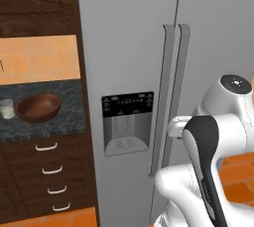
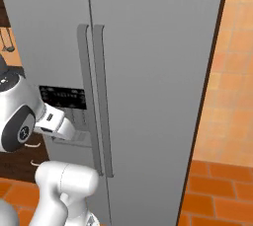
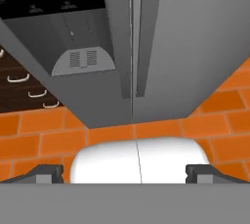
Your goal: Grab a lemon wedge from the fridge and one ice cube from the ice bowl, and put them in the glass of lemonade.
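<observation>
fridge (image 3: 166, 37) doors shut (handles side by side), ahead of wide-spread fingers (image 3: 46, 173)

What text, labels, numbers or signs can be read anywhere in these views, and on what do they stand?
No text here can be read.
Dispenser panel on the fridge: rows of small pale marks, too small and blurred to read in the left base view, the right base view and the hand view.
Robot arm, wooden bowl and glass on the counter: no lettering seen.
</observation>
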